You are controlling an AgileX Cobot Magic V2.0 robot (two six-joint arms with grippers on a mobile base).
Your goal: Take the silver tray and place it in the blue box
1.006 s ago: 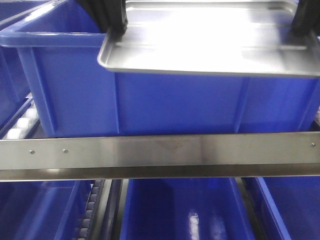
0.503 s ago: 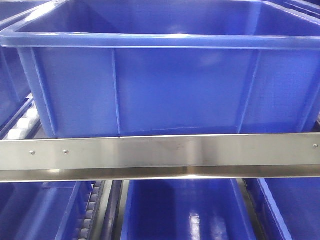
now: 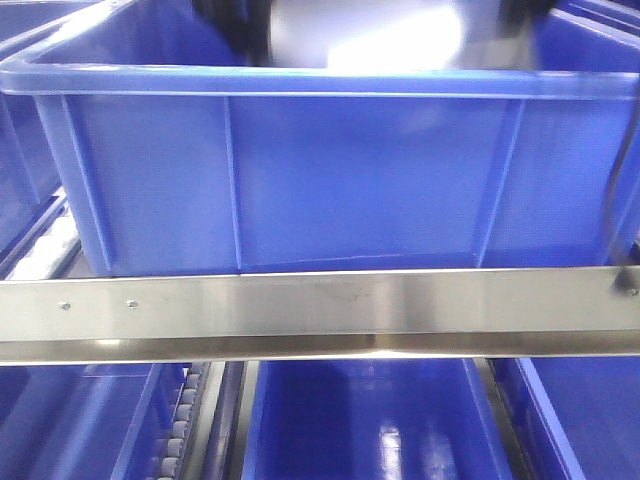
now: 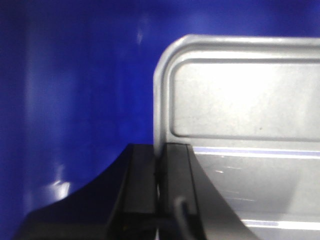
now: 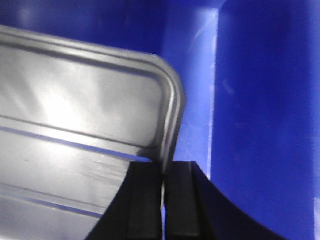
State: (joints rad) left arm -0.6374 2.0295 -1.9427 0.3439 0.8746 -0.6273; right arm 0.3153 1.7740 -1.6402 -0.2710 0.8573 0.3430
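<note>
- Two grippers hold the silver tray by opposite short edges, inside the blue box.
- Left gripper: jaws clamped together on the tray's rim, one finger on each side of the raised lip. The tray floor extends up and to the right of the claw; blue crate wall fills everything to its left.
- Right gripper: jaws likewise pinched on the rim near a rounded corner. The tray spreads to the left of this claw; the box's inner wall and corner lie just to its right.
- Front view: only a blurred bright patch shows above the near rim, flanked by dark blurs; the tray appears to sit at or below rim level.
- Contact between tray and box floor cannot be confirmed from any view.
- Risk 1: opening the jaws while the tray hangs above the floor would likely drop it, causing a clatter or a tilted landing.
- Risk 2: the right claw is near the wall; any outward drift could jam fingers or the tray corner against it.
- Risk 3: uneven release between the two claws would tip the tray toward the freed end.
</note>
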